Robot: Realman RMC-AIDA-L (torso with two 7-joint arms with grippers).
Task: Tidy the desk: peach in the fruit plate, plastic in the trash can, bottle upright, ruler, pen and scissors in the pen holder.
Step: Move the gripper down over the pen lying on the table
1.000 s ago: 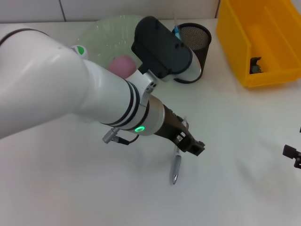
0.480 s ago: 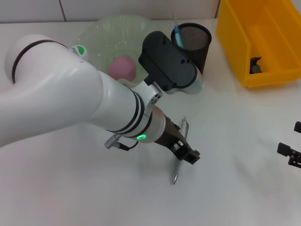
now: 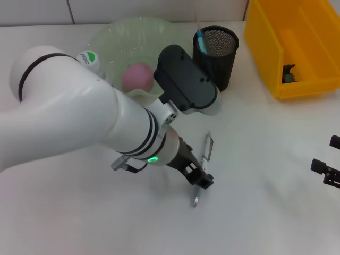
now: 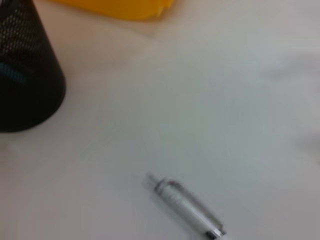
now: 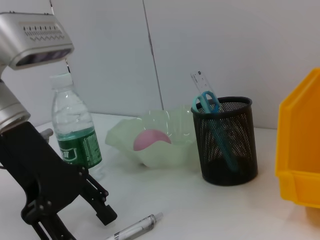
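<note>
The pen (image 3: 202,169) you were after lay flat on the white desk (image 3: 255,159), in front of the black mesh pen holder (image 3: 217,50). It looked light, stiff and slick, likely to roll, so mid-barrel seemed your best hold. Your left gripper (image 3: 201,180) was angled steeply down over the pen's lower half, fingers apart on either side and not yet closed on it. Your right gripper (image 3: 328,170) sat idle at the desk's right edge; it was open, not clenched.
</note>
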